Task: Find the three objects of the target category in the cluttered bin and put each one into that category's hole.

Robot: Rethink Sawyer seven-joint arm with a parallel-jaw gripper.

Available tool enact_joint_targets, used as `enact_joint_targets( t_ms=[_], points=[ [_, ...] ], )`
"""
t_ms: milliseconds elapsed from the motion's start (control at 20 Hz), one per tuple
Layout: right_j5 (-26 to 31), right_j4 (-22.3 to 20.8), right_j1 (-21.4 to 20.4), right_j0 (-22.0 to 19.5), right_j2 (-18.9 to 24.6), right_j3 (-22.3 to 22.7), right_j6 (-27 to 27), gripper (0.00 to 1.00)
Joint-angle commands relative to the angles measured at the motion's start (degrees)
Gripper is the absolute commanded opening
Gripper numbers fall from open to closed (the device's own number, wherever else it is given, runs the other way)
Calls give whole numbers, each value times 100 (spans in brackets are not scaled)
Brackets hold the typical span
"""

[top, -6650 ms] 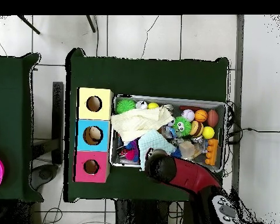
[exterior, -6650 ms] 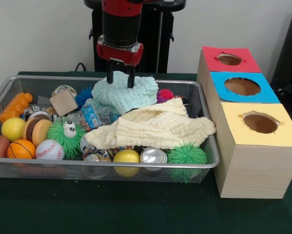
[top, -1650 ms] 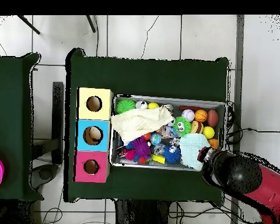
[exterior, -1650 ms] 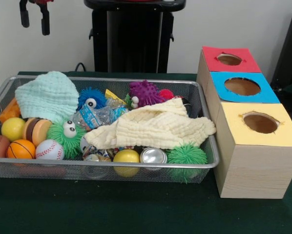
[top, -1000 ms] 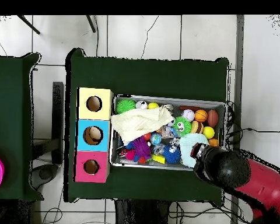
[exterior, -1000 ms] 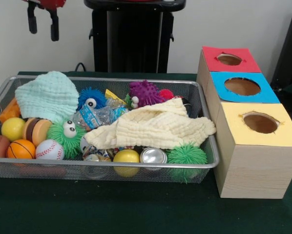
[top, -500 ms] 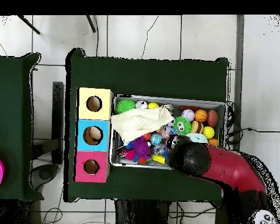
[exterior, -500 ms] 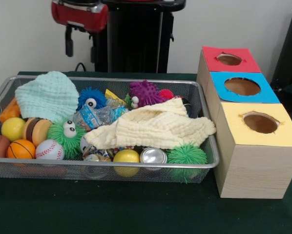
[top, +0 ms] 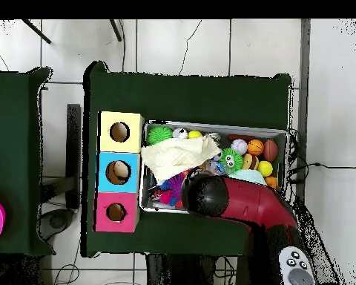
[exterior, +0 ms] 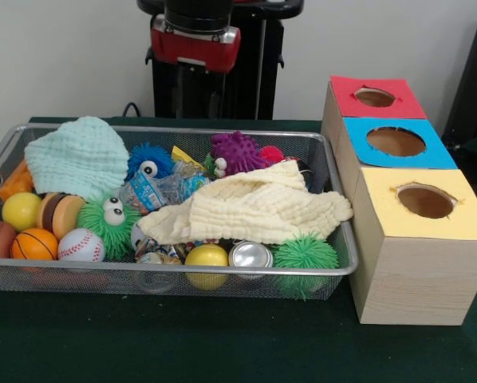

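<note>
A wire bin (exterior: 79, 269) holds a jumble of toys. A mint cloth (exterior: 77, 156) lies bunched at its left end, and a cream cloth (exterior: 250, 209) is spread over the middle and right. Between them show a purple spiky toy (exterior: 237, 150), a blue fuzzy toy (exterior: 147, 158), a green fuzzy toy with eyes (exterior: 109, 215) and a crinkly packet (exterior: 155, 190). My gripper (exterior: 195, 84) hangs above the bin's back rim near the middle, dark against the black pedestal, holding nothing that I can see. From overhead the arm's head (top: 205, 194) covers the bin's lower middle.
To the right of the bin stands a wooden box with a red hole (exterior: 374, 97), a blue hole (exterior: 396, 141) and a yellow hole (exterior: 425, 201). Balls crowd the bin's left front: yellow (exterior: 21, 210), basketball (exterior: 34, 243), baseball (exterior: 80, 245). A can (exterior: 250, 255) and a green spiky ball (exterior: 305, 254) lie along the front.
The mint cloth went from the bin's middle to its left end, uncovering the purple and blue toys. Over the last second my gripper swung from above the left end to the middle.
</note>
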Motion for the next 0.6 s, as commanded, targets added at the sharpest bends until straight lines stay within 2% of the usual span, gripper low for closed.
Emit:
enact_joint_targets(
  t_ms=[50,350,600],
  points=[
    [-28,423,379,237,-122,-220,1442,100],
    [-36,608,571,434,-240,-477,1399,100],
    [181,729,816,512,-254,-1004,1200,100]
  ],
)
